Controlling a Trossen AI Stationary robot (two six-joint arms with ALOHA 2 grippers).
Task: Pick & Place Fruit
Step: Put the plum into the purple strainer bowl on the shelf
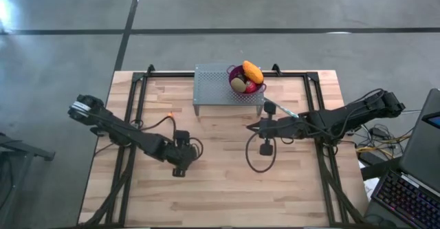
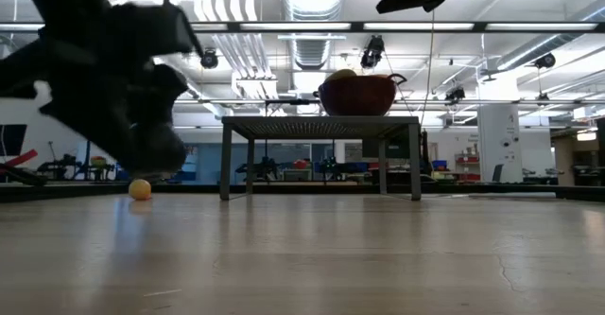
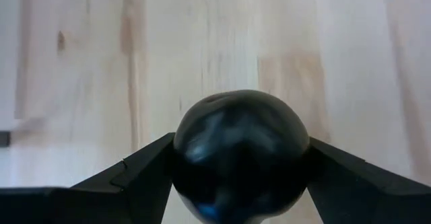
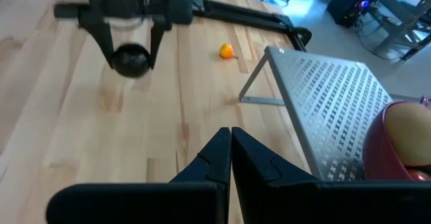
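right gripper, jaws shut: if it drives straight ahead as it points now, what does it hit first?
Probably nothing soon. The right gripper points across bare table, between the left gripper holding the black fruit and the perforated metal stand. The small orange ball lies nearest that line; depth is unclear.

glossy black fruit [image 3: 239,153], perforated grey stand [image 1: 220,88]

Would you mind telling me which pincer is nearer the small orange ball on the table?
Left. The left pincer, shut on a black fruit, sits just toward the front from the orange ball; the right pincer, shut and empty, lies farther off across the table.
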